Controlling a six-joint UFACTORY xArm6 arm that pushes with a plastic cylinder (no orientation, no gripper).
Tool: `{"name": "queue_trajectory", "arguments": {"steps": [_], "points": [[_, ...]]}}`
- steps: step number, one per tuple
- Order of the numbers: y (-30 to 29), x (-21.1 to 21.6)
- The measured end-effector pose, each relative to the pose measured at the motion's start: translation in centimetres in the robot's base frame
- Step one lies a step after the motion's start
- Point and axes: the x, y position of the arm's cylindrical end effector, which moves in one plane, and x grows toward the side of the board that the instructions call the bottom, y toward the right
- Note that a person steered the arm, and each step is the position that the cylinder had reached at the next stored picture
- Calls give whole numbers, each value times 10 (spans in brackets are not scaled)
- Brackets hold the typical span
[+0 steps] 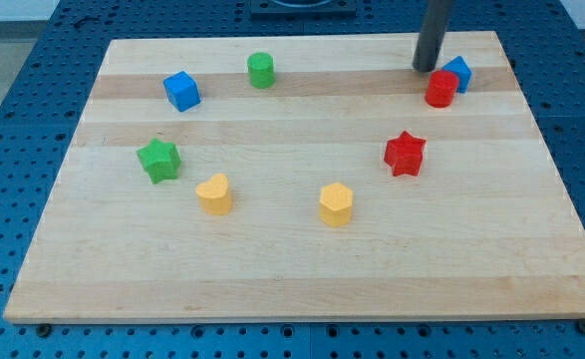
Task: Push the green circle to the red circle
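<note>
The green circle [261,70] stands near the view's top, left of centre, on the wooden board [302,269]. The red circle [440,89] stands at the view's top right, touching a blue block [458,72] just behind it. My tip [426,68] is at the end of the dark rod, just left of and above the red circle, close to it. The tip is far to the right of the green circle.
A blue cube [181,91] lies left of the green circle. A green star [159,160] is at the left. A yellow heart-like block [214,194] and a yellow hexagon [336,204] lie lower centre. A red star [405,154] is right of centre.
</note>
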Motion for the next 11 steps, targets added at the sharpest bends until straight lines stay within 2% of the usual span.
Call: {"name": "queue_trajectory", "arguments": {"steps": [2,3,5,6,8,9,11], "points": [[-88,-23],[-153,-23],[-246,-15],[-259,26],[-193,94],[-175,103],[-194,110]]}}
